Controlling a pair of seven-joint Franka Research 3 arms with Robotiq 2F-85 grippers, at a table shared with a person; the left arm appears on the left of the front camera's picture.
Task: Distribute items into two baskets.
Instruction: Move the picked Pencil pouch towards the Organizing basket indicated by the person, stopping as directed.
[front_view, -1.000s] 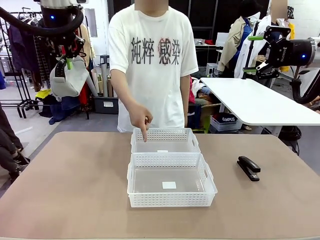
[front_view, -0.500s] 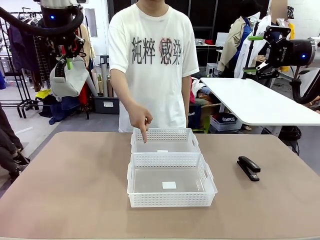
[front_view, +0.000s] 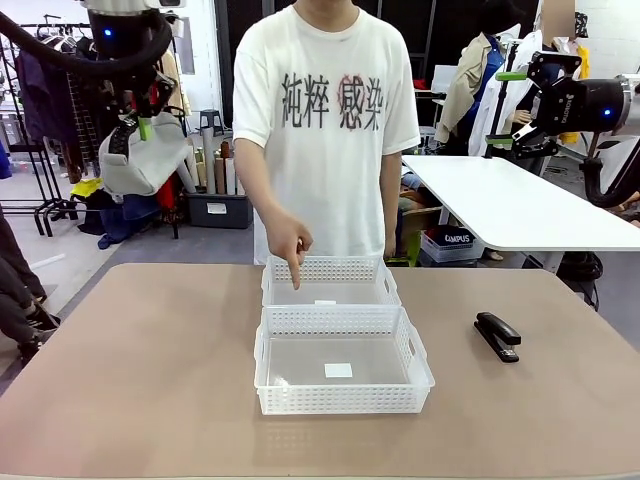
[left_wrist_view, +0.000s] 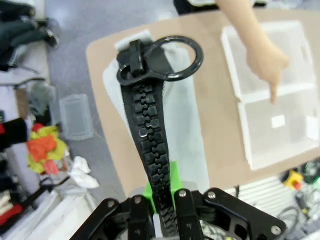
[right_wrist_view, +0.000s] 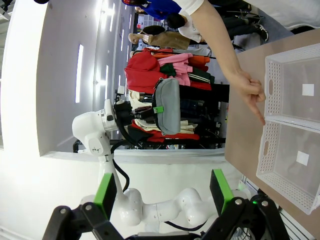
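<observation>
Near basket sitting empty on counter; stapler lying well to its right, untouched. Far basket also empty, person's hand pointing into it. Left gripper hanging high, jaws pinching pouch. Right gripper raised, jaws spread. Nothing distributed yet; both items waiting.

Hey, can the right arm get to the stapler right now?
Probably yes. The stapler lies alone at the right of the table, apart from the baskets and the person's pointing hand; the right gripper, open and empty, is raised at that side.
</observation>
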